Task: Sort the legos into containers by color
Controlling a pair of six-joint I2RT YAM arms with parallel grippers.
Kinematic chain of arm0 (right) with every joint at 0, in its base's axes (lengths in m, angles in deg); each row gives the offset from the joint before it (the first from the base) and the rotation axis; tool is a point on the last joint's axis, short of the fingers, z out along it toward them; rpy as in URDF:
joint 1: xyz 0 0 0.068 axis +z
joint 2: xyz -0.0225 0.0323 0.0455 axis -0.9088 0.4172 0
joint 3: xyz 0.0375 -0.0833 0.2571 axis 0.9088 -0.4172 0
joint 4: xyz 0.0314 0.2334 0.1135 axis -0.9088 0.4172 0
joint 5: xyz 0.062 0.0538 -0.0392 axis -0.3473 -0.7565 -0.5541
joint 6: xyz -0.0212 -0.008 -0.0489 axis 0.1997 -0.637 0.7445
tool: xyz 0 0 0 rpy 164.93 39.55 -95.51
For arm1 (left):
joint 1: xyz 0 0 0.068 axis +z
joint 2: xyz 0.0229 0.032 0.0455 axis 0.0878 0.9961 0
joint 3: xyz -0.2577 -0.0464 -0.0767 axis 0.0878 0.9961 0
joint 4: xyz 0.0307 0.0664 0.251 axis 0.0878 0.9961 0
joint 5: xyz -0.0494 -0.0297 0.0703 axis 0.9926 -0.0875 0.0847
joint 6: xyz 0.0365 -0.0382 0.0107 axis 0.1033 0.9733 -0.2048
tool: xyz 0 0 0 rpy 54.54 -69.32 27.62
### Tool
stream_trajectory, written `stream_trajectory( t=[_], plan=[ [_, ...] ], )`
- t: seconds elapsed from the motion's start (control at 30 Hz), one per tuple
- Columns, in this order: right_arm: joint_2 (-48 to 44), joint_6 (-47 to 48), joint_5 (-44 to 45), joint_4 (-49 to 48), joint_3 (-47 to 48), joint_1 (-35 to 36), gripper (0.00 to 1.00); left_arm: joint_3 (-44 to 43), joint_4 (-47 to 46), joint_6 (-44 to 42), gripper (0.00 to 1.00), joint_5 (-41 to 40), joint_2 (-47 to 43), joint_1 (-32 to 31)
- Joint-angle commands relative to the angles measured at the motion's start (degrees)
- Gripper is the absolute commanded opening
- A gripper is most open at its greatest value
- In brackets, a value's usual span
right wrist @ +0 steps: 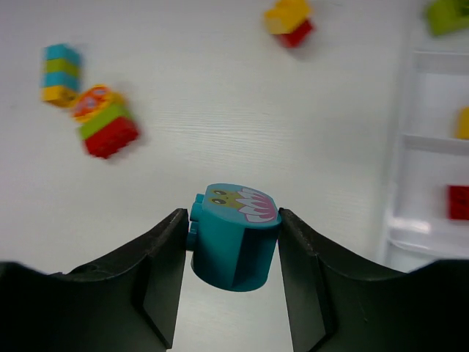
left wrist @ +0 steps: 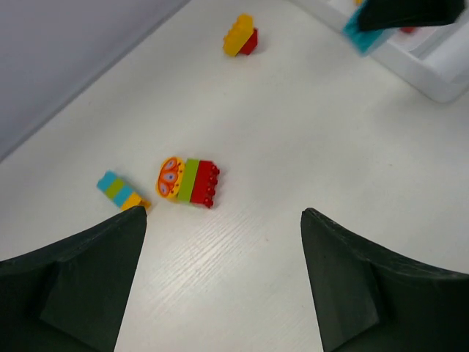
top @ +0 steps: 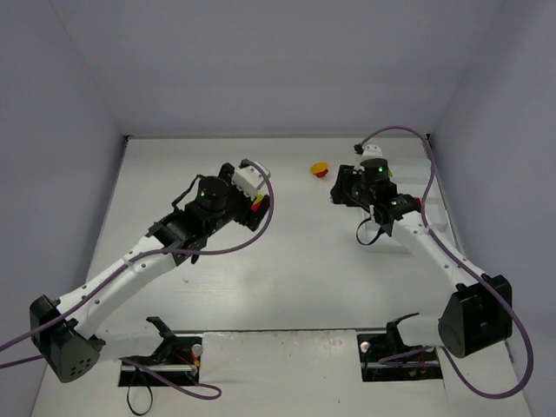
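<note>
The right gripper (right wrist: 233, 220) clamps a cyan brick (right wrist: 234, 246) above the desk (right wrist: 220, 110), probably bound for the tray (right wrist: 421, 139) alongside, while the left gripper (left wrist: 223, 220) hangs spread wide over a multicolour stack (left wrist: 189, 181) lying on the desk that probably needs splitting.

Smooth plastic cyan brick (right wrist: 234, 246); matt, faintly grained white table (left wrist: 308, 132).
</note>
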Motion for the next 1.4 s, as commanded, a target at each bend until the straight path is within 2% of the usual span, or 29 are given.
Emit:
stream_trajectory(
  t=[0.0,0.13,0.2,0.33,0.5,0.53,0.6,0.8,1.13,1.23,1.27,1.37],
  plan=[
    [-1.02,3.65,16.42,4.22,0.62,-1.61,0.00,-6.59,5.25,8.56,0.80,-9.67,2.11,2.53],
    [1.52,3.48,26.62,9.14,0.71,-3.28,0.00,-13.53,17.71,18.76,0.80,-8.11,6.85,11.57],
    [2.23,2.78,28.22,10.29,0.45,-4.60,0.00,-16.87,23.16,24.13,0.80,-7.76,10.10,17.11],
    [3.90,1.46,32.95,12.84,-1.48,-7.32,0.00,-18.20,25.66,27.83,0.80,-7.32,14.15,22.04],
    [5.66,-1.18,35.87,15.65,-1.66,-10.92,0.00,-16.44,24.60,28.45,0.80,0.41,15.12,26.69],
    [5.75,-1.35,35.78,15.75,-1.66,-11.28,0.02,-16.36,24.60,28.45,0.80,-0.28,15.04,26.97],
    [6.18,-1.62,34.30,16.36,-1.49,-12.85,0.12,-15.92,24.87,28.45,0.80,-0.11,14.69,27.58],
    [7.94,-3.37,27.36,17.94,-1.40,-13.74,0.29,-14.16,23.99,27.22,0.80,-3.09,12.84,27.58],
    [8.21,-5.48,24.53,18.12,-2.72,-13.65,0.34,-13.45,23.55,26.52,0.80,-3.36,13.19,27.58],
    [8.30,-5.66,24.27,18.12,-2.80,-13.66,0.38,-13.19,23.20,26.26,0.80,-2.58,13.63,27.50],
    [7.95,-5.66,24.18,18.12,-2.89,-13.65,0.44,-13.10,22.94,26.08,0.80,-2.22,13.80,27.41],
    [7.33,-6.10,23.57,17.77,-3.33,-13.65,0.51,-13.10,22.85,25.12,0.80,-1.78,14.42,26.71]
  ],
)
